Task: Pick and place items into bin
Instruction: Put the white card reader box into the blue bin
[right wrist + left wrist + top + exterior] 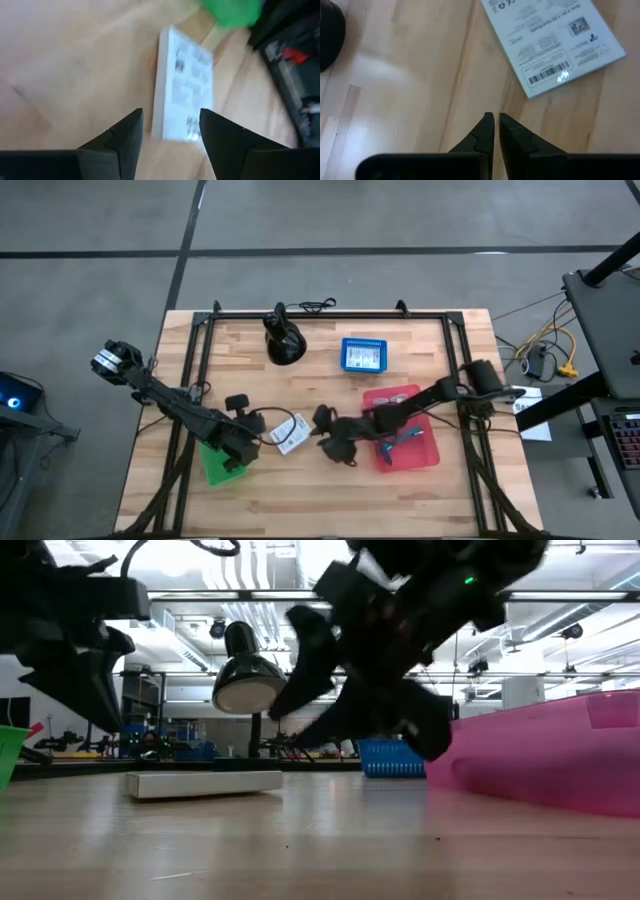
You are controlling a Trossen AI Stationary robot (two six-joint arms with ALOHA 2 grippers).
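A white card box with printed labels lies flat on the wooden table, between my two grippers. My right gripper is open and comes at the box from the table's right. Its fingers stand short of the box's near end and touch nothing. My left gripper is shut and empty, with the box a little ahead of it on the bare wood. In the high view my left gripper is beside the green bin. The red bin holds a few small items.
A black desk lamp stands at the far middle of the table, with a blue basket to its right. A black rail frame runs along the table's far and side edges. Bare wood lies along the near edge.
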